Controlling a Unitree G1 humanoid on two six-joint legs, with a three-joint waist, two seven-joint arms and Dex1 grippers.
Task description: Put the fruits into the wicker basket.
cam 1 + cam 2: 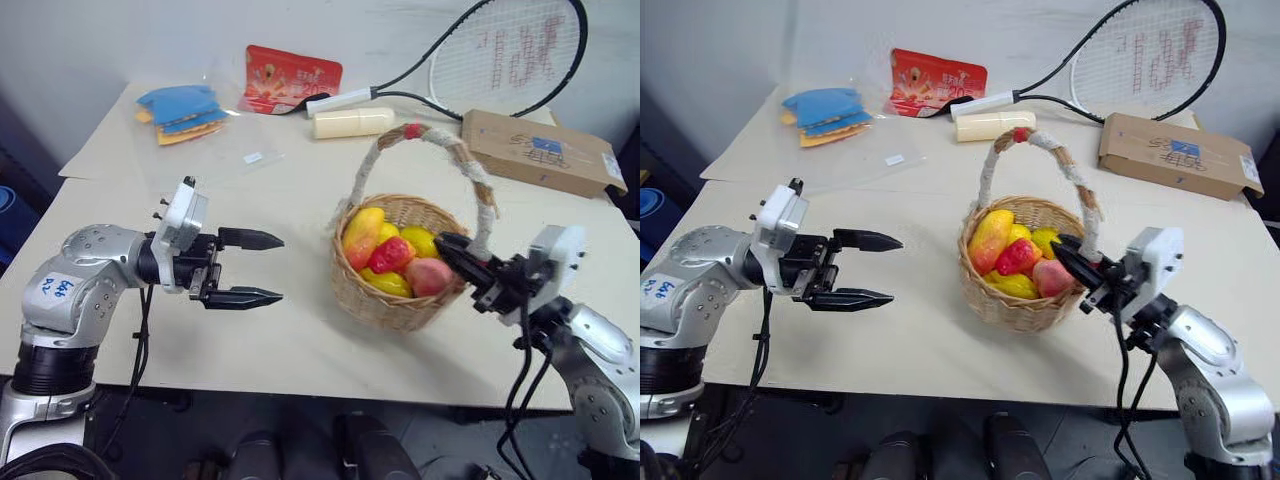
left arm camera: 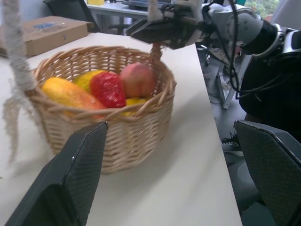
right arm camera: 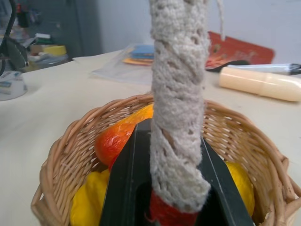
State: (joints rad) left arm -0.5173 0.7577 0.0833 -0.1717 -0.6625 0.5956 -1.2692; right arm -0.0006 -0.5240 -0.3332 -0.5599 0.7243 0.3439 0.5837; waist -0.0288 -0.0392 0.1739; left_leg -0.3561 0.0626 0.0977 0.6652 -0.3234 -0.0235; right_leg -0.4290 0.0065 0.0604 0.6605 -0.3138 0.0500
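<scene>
Right pincer closed on wicker basket handle, left pincer level, open.

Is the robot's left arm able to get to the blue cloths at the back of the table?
Probably yes. The left gripper hangs open and empty beside the wicker basket, and the table between it and the blue cloths holds nothing tall. The cloths lie far back, though, so it might need a long stretch.
</scene>
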